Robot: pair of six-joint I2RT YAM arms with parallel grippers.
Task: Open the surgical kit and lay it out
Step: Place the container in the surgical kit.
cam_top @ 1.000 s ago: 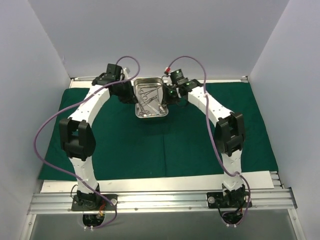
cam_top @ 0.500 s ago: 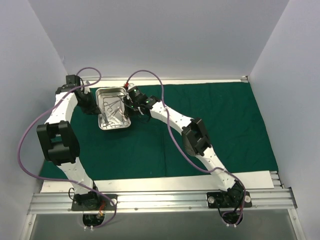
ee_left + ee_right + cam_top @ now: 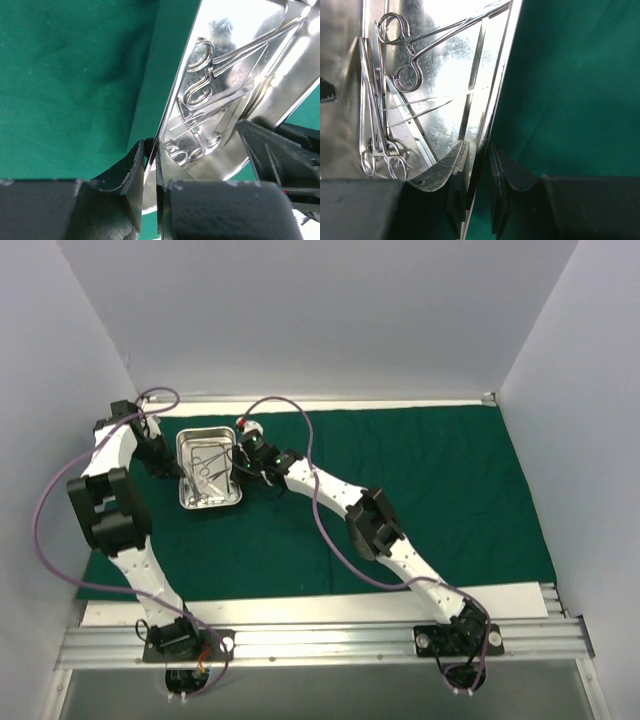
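Note:
The shiny steel tray (image 3: pixel 209 505) sits at the back left of the dark green drape (image 3: pixel 420 500), with several silver ring-handled instruments (image 3: pixel 208 466) inside it. My left gripper (image 3: pixel 172 466) is shut on the tray's left rim, and my right gripper (image 3: pixel 241 462) is partly open around its right rim. In the left wrist view the left gripper (image 3: pixel 151 150) pinches the thin edge of the tray (image 3: pixel 280 65), with forceps rings (image 3: pixel 199 75) lying beyond. In the right wrist view the right gripper (image 3: pixel 477 155) straddles the rim of the tray (image 3: pixel 455 55), beside forceps and tweezers (image 3: pixel 395 85).
White walls (image 3: pixel 70 360) close in the left, back and right sides. An aluminium rail (image 3: pixel 320 640) with both arm bases runs along the near edge. Purple cables (image 3: pixel 60 510) loop off each arm. The drape spreads flat to the right of the tray.
Both arms have carried the tray from the back centre of the drape to the back left, each keeping its fingers around a rim.

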